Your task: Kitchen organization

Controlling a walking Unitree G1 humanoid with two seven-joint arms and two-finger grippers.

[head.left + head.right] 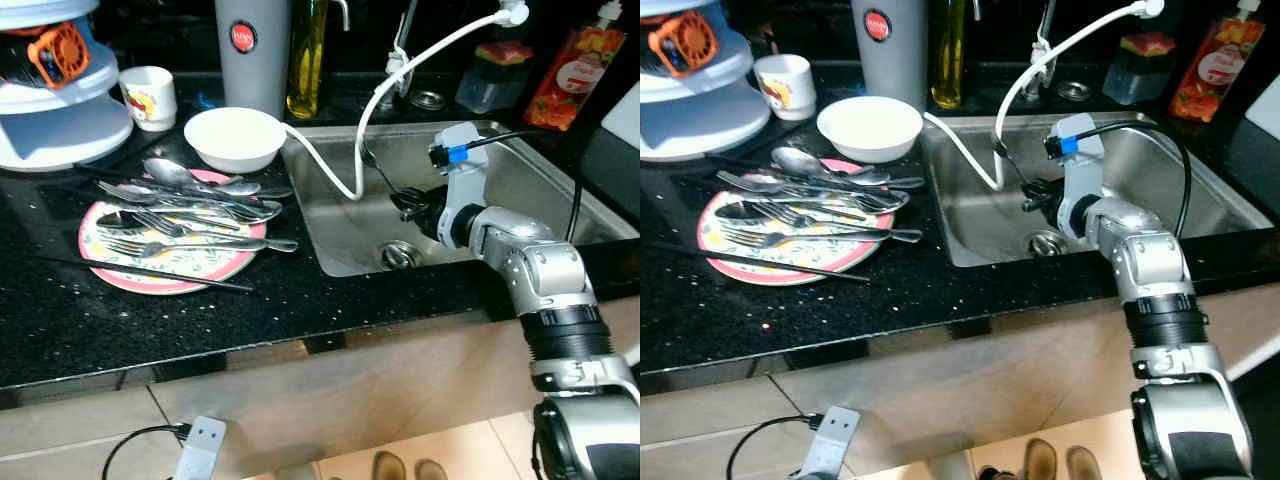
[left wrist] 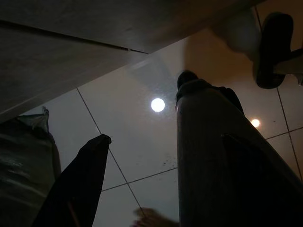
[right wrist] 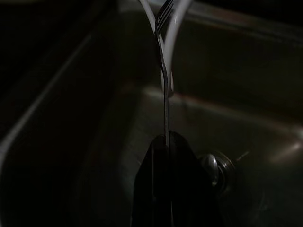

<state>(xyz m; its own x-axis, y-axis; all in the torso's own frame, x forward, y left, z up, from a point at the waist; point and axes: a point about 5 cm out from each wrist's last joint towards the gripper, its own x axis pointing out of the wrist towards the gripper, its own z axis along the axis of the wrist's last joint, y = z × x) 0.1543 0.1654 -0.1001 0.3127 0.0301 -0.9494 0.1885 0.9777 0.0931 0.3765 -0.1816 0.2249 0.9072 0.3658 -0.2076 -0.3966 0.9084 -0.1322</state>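
Right end effector (image 1: 408,205) was inside the sink (image 1: 540,190), low over the basin and just above the drain (image 1: 398,254), its two fingers pressed together on the handle of a fork (image 3: 164,71). The fork's long axis ran straight on from the fingers — tines at the far end, pointing up and away toward the sink's back left corner, where they lay close beside the white hose (image 1: 420,60); touching or not could not be told.

The plate (image 1: 110,275) with the heap of spoons and forks (image 1: 190,205) sat on the surface to the robot's left of the sink, beyond the sink's left wall, with a white bowl (image 1: 236,138) just behind it. Judgement: if the fork belongs with that cutlery, the move runs leftward and up over the sink rim, and the right arm is the nearer — it already has the fork.

Left end effector (image 2: 142,156) hung idle over the tiled floor (image 2: 137,123), fingers spread, nothing between them.
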